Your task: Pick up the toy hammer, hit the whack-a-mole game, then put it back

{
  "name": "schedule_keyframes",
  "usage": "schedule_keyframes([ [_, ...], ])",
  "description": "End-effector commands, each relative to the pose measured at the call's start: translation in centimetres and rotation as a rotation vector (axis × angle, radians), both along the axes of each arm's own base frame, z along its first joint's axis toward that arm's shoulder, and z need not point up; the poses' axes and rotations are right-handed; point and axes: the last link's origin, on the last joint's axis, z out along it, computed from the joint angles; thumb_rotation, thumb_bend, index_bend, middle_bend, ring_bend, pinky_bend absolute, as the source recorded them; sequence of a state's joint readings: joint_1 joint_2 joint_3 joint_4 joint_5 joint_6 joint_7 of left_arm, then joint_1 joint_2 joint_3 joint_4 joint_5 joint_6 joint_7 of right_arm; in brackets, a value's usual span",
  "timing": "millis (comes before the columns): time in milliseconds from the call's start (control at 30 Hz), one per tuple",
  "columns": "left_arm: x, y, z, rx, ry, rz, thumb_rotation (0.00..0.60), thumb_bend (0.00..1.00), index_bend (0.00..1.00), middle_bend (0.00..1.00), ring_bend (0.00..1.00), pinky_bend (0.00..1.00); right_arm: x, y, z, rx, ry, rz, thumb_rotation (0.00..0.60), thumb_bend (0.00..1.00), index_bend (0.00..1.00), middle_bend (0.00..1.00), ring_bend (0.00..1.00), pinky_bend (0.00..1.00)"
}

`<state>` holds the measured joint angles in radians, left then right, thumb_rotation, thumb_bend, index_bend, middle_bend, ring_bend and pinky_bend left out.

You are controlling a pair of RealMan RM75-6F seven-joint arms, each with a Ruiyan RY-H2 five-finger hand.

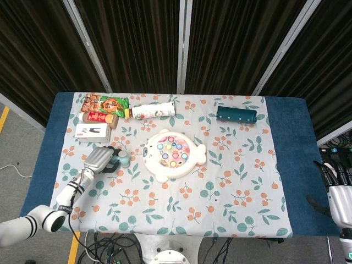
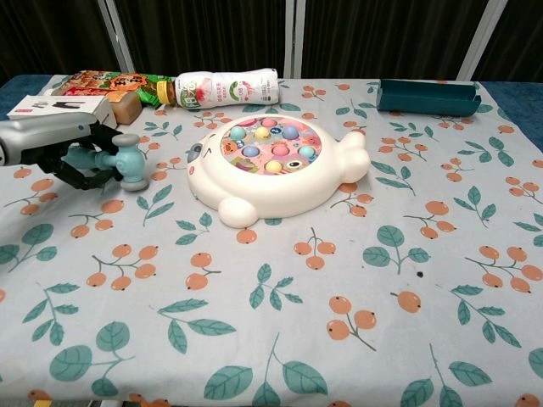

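The toy hammer [image 2: 129, 162], teal with a grey head, lies low over the cloth left of the game, its handle pointing left. My left hand [image 2: 61, 149] grips that handle, fingers curled around it. In the head view the same left hand [image 1: 100, 159] covers the handle and only the hammer [image 1: 124, 160] head shows. The whack-a-mole game [image 2: 274, 165] is a white animal-shaped toy with coloured pegs, also seen as the whack-a-mole game [image 1: 172, 154] near the cloth's middle. My right hand [image 1: 338, 193] hangs off the table's right edge, fingers apart and holding nothing.
Along the back stand a lying drink bottle [image 2: 222, 88], snack packs [image 2: 103, 82], a white box [image 2: 53, 107] and a dark teal case [image 2: 426, 97]. A floral cloth [image 2: 280, 322] covers the table in front of the game.
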<state>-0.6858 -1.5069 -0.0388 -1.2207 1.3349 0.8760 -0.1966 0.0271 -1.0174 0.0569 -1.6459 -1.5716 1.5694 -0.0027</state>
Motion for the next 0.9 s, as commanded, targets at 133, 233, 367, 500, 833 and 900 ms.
schedule_keyframes([
  [133, -0.1, -0.5, 0.2, 0.002, 0.010, -0.009, 0.600, 0.40, 0.33, 0.37, 0.29, 0.36, 0.0, 0.0, 0.0, 0.000, 0.000, -0.001, 0.600, 0.11, 0.10, 0.21, 0.02, 0.03],
  [233, -0.2, -0.6, 0.3, 0.006, 0.008, -0.006, 0.600, 0.33, 0.32, 0.36, 0.28, 0.36, 0.0, 0.0, 0.0, 0.001, -0.001, 0.000, 0.600, 0.11, 0.10, 0.21, 0.02, 0.03],
  [367, -0.3, -0.7, 0.5, 0.025, 0.002, -0.002, 0.600, 0.29, 0.32, 0.35, 0.27, 0.35, 0.0, 0.0, 0.0, 0.003, -0.001, -0.001, 0.600, 0.11, 0.10, 0.21, 0.02, 0.03],
  [500, -0.4, -0.8, 0.7, 0.033, 0.000, 0.003, 0.600, 0.29, 0.32, 0.35, 0.26, 0.35, 0.0, 0.0, 0.0, 0.003, -0.001, 0.000, 0.600, 0.12, 0.10, 0.21, 0.02, 0.03],
  [833, -0.2, -1.1, 1.4, 0.046, -0.019, -0.009, 0.600, 0.29, 0.19, 0.20, 0.12, 0.29, 0.0, 0.0, 0.1, 0.001, -0.003, 0.002, 0.600, 0.12, 0.10, 0.22, 0.02, 0.03],
  [900, -0.1, -1.2, 1.7, 0.055, -0.028, -0.019, 0.600, 0.29, 0.15, 0.15, 0.08, 0.23, 0.0, 0.0, 0.1, 0.001, -0.003, 0.003, 0.600, 0.12, 0.10, 0.22, 0.01, 0.03],
])
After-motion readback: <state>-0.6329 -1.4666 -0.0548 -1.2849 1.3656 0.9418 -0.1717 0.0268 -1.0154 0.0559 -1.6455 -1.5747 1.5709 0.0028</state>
